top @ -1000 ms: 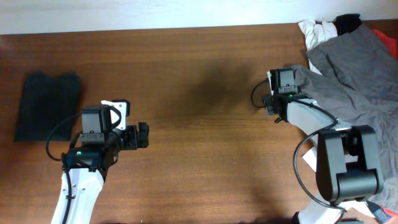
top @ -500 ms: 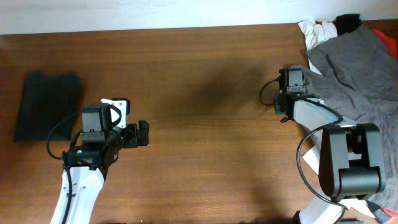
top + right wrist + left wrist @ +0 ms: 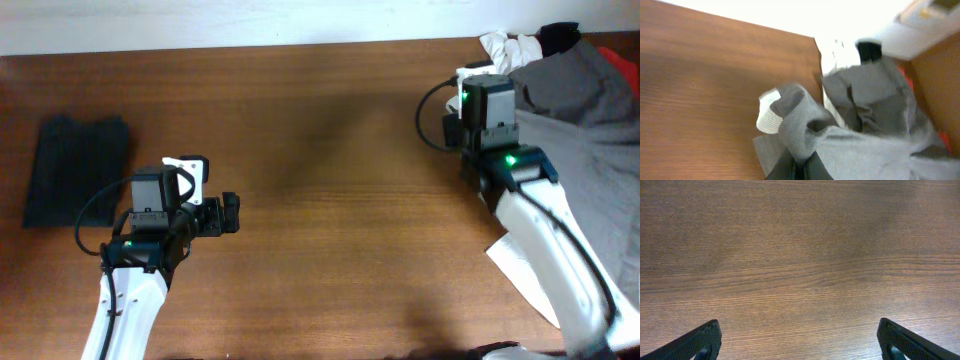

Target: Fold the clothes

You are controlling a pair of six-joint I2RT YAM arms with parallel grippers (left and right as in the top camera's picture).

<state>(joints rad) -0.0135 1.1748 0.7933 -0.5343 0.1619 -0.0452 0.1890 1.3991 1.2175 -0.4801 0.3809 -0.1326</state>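
Note:
The clothes (image 3: 585, 100), a large grey-khaki garment, lie heaped at the table's far right corner. In the right wrist view my right gripper (image 3: 802, 169) is shut on a bunched fold of the clothes (image 3: 865, 145), and a pale lining patch (image 3: 771, 116) shows beside the fold. Seen from overhead, the right wrist (image 3: 488, 105) hangs over the garment's left edge and hides the fingertips. My left gripper (image 3: 230, 215) stands open over bare wood at the left; in the left wrist view its fingers (image 3: 700, 342) are far apart with nothing between them.
A dark charcoal folded garment (image 3: 75, 170) lies at the far left. White (image 3: 505, 48), black (image 3: 560, 37) and red (image 3: 622, 55) garments sit behind the grey heap. A white sheet (image 3: 520, 270) lies under the right arm. The wall runs along the table's far edge.
My right gripper has shut on the garment's left edge and moved towards the far edge, lifting the fabric with it. The left arm has not moved.

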